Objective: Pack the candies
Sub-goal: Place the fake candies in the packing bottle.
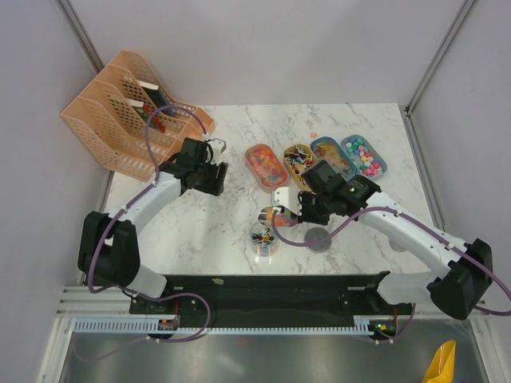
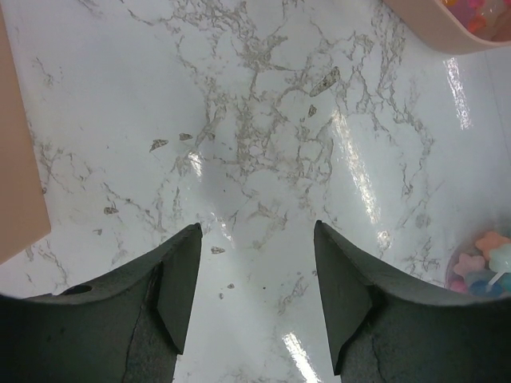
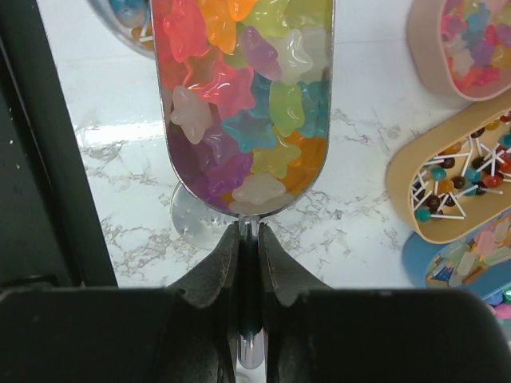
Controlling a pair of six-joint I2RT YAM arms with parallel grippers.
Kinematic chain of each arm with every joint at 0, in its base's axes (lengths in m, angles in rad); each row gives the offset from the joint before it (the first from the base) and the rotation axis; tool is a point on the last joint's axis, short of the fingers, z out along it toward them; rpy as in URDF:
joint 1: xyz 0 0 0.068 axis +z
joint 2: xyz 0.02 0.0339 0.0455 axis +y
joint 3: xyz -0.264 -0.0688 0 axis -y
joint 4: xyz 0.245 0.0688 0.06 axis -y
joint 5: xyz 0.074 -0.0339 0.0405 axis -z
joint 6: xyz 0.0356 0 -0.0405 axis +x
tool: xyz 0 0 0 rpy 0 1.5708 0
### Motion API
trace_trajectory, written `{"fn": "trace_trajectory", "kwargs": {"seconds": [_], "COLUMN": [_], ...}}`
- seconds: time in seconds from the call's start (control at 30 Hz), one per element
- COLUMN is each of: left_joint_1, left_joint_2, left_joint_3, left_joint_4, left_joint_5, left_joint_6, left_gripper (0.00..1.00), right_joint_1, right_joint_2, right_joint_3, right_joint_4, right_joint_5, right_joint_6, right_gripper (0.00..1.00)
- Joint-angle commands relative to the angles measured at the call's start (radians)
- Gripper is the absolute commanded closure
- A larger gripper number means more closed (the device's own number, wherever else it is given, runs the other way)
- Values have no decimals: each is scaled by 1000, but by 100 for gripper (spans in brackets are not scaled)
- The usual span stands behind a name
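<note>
On the marble table (image 1: 231, 215) stood a small clear jar (image 1: 263, 237). Just right of the jar lay a grey lid (image 1: 318, 238). Behind the jar was a row of four oval trays (image 1: 250, 152), and far behind-left a peach file rack (image 1: 128, 112). A metal scoop (image 3: 249, 355) was in the air close by the jar.

— What did we record at the left gripper (image 2: 256, 226)?
— We found its jaws standing apart. Both dark fingers (image 2: 172, 279) were over the white marble table (image 2: 239, 120), with bare stone showing between them.
— And around it?
— At the top right corner we noted a peach tray (image 2: 431, 28) holding candies (image 2: 473, 8). Low right, pastel star candies (image 2: 485, 254) lay in a metal scoop (image 2: 451, 265), partly hidden by a finger. A peach panel (image 2: 16, 159) ran along the left edge.
</note>
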Motion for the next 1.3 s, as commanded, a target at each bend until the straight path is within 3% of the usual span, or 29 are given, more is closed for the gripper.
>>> {"fn": "trace_trajectory", "kwargs": {"seconds": [0.0, 1.27], "left_joint_1": [2, 13], "left_joint_2": [-56, -176], "left_joint_3": [-13, -88], "left_joint_4": [43, 125], "left_joint_5": [1, 21], "left_joint_6": [-8, -33], "left_gripper": [35, 34], "right_joint_1": [38, 252], "right_joint_2": [7, 184], "right_joint_3": [64, 238], "right_joint_4": [-61, -296], "right_joint_5": [42, 475], "right_joint_6": [-86, -176], "right_gripper": [100, 100]}}
